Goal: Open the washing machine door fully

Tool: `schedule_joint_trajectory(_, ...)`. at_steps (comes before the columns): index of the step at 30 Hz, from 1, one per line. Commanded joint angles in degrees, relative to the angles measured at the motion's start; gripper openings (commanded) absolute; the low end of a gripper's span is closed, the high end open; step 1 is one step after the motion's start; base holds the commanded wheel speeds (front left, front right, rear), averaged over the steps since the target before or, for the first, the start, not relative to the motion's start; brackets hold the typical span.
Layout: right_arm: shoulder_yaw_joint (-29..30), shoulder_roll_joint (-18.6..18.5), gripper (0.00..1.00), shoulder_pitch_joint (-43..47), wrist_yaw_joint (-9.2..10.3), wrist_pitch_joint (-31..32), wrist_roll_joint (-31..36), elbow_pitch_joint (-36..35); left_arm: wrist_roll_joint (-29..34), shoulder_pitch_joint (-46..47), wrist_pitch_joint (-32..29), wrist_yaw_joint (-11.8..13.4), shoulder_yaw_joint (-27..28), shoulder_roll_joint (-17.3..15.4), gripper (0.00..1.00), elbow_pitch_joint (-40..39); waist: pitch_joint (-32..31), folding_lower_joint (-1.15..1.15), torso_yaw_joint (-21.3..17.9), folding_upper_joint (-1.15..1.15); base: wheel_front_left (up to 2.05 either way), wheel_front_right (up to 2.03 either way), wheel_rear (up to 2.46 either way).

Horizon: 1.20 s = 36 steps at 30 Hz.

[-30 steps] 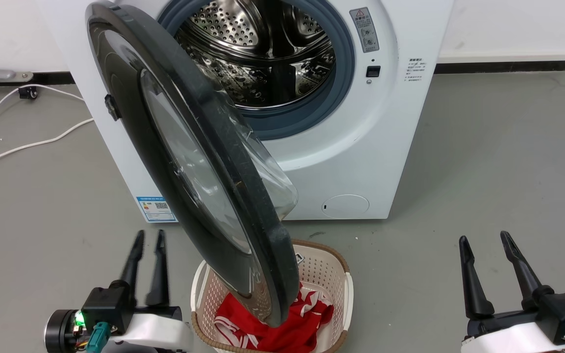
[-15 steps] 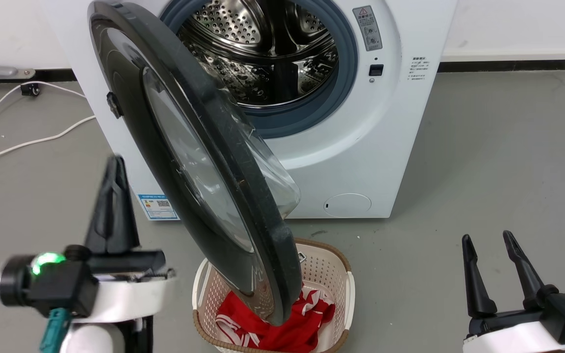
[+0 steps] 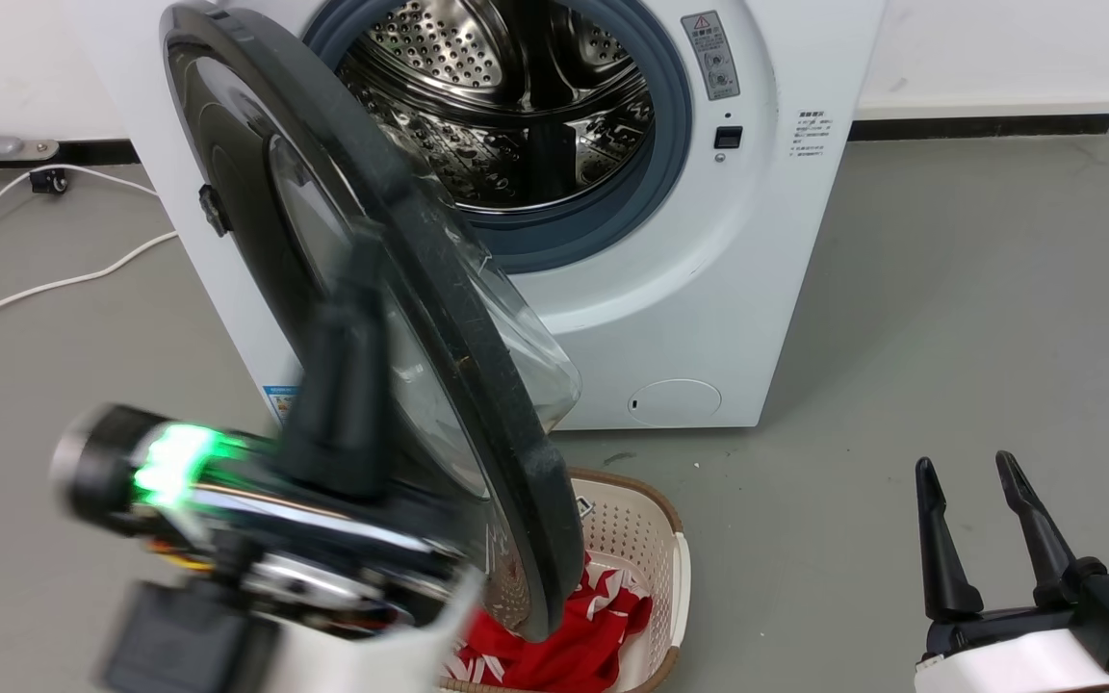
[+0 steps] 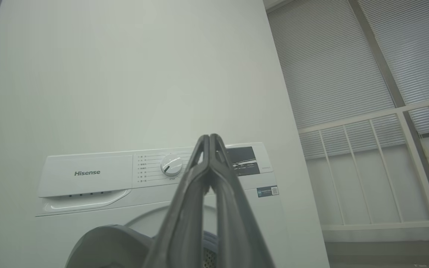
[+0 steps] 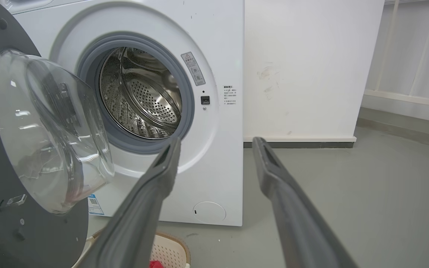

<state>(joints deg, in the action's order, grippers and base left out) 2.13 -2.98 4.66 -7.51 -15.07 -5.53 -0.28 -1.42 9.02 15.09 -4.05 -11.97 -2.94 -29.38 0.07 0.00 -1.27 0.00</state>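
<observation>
The washing machine (image 3: 709,318) is a white front-loader with its steel drum (image 3: 516,106) exposed. Its door (image 3: 256,221), black with a bulging glass bowl (image 5: 47,130), stands swung out about halfway on its left hinge. My left gripper (image 3: 365,252) is raised and blurred in front of the door's outer face, and contact cannot be told. In the left wrist view this left gripper (image 4: 210,137) is shut on nothing and points up at the control panel (image 4: 155,171). My right gripper (image 3: 964,462) rests low at the right, open and empty, and in its own view the right gripper (image 5: 217,140) faces the machine.
A cream laundry basket (image 3: 641,529) holding red cloth (image 3: 564,654) sits on the floor under the door's free edge. White cables (image 3: 35,279) trail over the grey floor at the left. A white wall (image 5: 311,67) stands to the right of the machine.
My left arm has risen and swung right, from the lower left to in front of the door's outer face. The door and the right gripper have hardly moved.
</observation>
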Motion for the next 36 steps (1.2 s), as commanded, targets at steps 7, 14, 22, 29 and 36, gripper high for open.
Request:
schedule_joint_trajectory(7,-0.5,0.2,1.00,-0.5,0.04,-0.1,-0.9,0.5,-4.6,-4.0,-4.9,-2.4,-12.4,0.0,0.00,6.4,-0.1,0.00,-0.3,0.00,0.00,0.00,0.00)
schedule_joint_trajectory(14,-0.9,0.2,1.00,-0.2,0.04,-0.1,-1.3,1.3,-9.4,-10.2,-13.0,-2.5,-16.9,-0.8,0.00,14.4,-0.1,0.00,-0.4,0.00,0.00,0.00,0.00)
schedule_joint_trajectory(22,-1.4,0.2,1.00,-0.9,0.04,-0.1,-1.6,1.7,-8.4,-10.7,-13.2,-0.6,-17.1,-1.3,0.00,22.1,0.7,0.00,-0.6,0.00,0.00,0.00,0.00)
schedule_joint_trajectory(29,-2.3,0.2,1.00,-1.5,0.04,-0.1,-2.0,2.5,-9.5,-5.9,-10.0,1.1,-16.3,-0.6,0.00,29.7,1.3,0.00,-1.5,0.00,0.00,0.00,0.00)
schedule_joint_trajectory(36,-2.5,0.2,1.00,-1.6,0.04,-0.1,-2.3,3.1,-11.0,-3.4,-7.9,3.7,-15.8,-0.3,0.00,34.1,1.6,0.00,-2.1,0.00,0.00,0.00,0.00)
